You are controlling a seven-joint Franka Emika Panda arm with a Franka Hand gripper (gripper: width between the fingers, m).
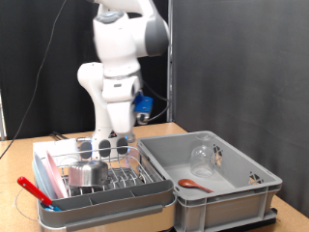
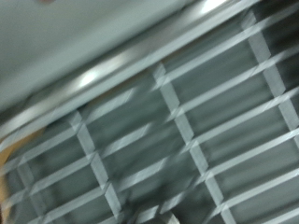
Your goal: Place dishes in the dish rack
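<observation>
The dish rack (image 1: 145,196), a pale tray with a silver wire grid, sits at the exterior view's lower left. A small steel bowl (image 1: 88,174) rests on its wires. A pink plate (image 1: 42,176) stands on edge along the rack's left side. The clear glass (image 1: 201,156) stands inside the grey crate to the right. My gripper (image 1: 104,147) hangs low over the back of the rack, just behind the bowl, and nothing shows between its fingers. In the wrist view the blurred wire grid (image 2: 177,112) fills most of the picture from close up.
A deep grey crate (image 1: 241,198) stands right of the rack and also holds a brown spoon (image 1: 193,184). A red-handled utensil (image 1: 34,190) lies at the rack's front left corner. A black curtain hangs behind the wooden table (image 1: 164,130).
</observation>
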